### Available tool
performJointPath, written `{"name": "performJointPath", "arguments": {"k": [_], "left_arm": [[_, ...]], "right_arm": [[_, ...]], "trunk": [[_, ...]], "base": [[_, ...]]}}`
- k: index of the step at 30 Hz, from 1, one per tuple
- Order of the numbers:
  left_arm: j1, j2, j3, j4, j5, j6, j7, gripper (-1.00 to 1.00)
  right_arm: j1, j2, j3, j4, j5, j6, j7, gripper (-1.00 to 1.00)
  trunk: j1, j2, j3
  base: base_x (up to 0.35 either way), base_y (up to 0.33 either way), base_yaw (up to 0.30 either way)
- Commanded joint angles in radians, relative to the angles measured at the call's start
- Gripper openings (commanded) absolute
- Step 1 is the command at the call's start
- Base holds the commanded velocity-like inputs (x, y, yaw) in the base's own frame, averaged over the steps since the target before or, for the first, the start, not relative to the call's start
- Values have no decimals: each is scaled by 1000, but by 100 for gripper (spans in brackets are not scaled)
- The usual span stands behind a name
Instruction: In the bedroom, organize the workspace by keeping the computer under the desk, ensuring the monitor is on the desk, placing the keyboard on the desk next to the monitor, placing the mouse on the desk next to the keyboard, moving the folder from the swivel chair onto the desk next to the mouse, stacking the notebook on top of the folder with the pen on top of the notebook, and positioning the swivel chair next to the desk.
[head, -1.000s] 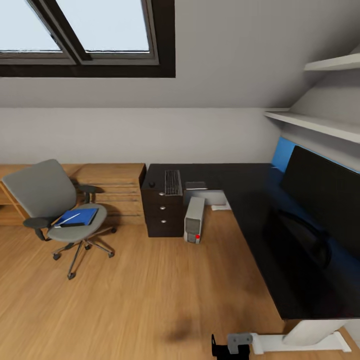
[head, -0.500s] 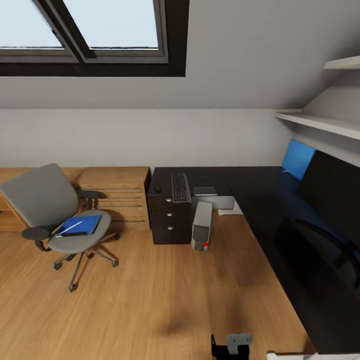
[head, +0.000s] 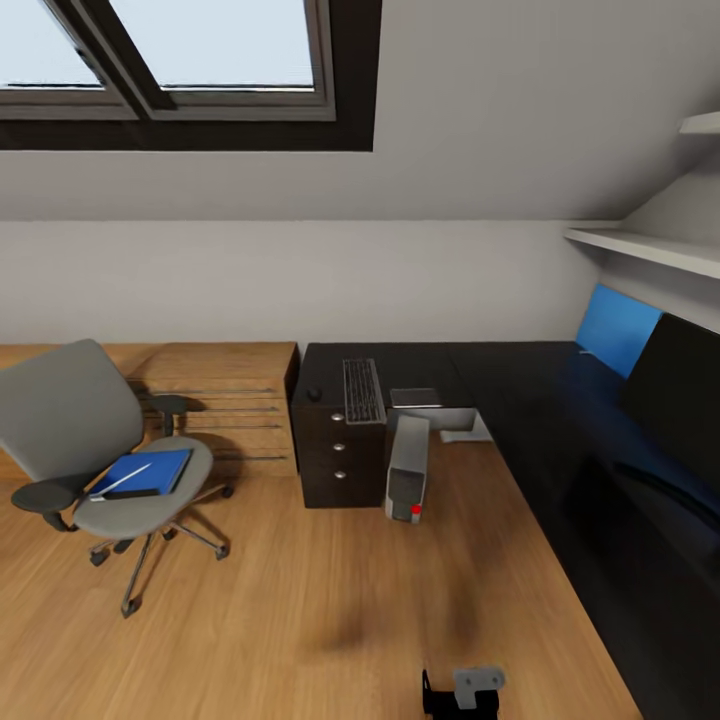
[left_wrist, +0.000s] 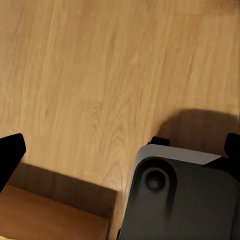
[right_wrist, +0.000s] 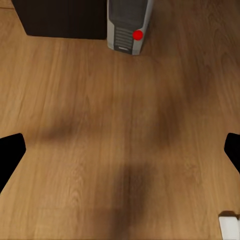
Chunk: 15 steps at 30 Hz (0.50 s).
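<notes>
Head view: folder (head: 144, 472) on swivel chair (head: 95, 440).

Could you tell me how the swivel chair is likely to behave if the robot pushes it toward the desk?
The swivel chair stands on a caster base, so it should roll easily, perhaps veering or spinning. The folder and pen lie loose on its seat and might slide. A high push on the backrest could probably tilt it.

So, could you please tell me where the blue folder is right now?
In the head view, the folder lies on the seat of the swivel chair at the left of the room, with the pen on it, left of the black desk.
</notes>
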<state>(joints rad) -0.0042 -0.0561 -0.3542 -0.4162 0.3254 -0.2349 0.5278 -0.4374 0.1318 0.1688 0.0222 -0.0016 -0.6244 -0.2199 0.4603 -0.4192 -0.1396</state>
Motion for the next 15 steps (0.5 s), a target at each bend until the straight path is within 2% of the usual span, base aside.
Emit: {"name": "performJointPath", "arguments": {"k": [1, 15], "left_arm": [[0, 1, -8, -1, 11, -4, 6, 100], [0, 1, -9, 1, 12, -4, 6, 100]], "right_arm": [[-1, 0, 8, 2, 0, 0, -8, 100], [8, -3, 6, 1, 2, 3, 28, 100]], "trunk": [[1, -2, -2], [1, -2, -2]], "base": [[331, 0, 0], [331, 8, 0]]}}
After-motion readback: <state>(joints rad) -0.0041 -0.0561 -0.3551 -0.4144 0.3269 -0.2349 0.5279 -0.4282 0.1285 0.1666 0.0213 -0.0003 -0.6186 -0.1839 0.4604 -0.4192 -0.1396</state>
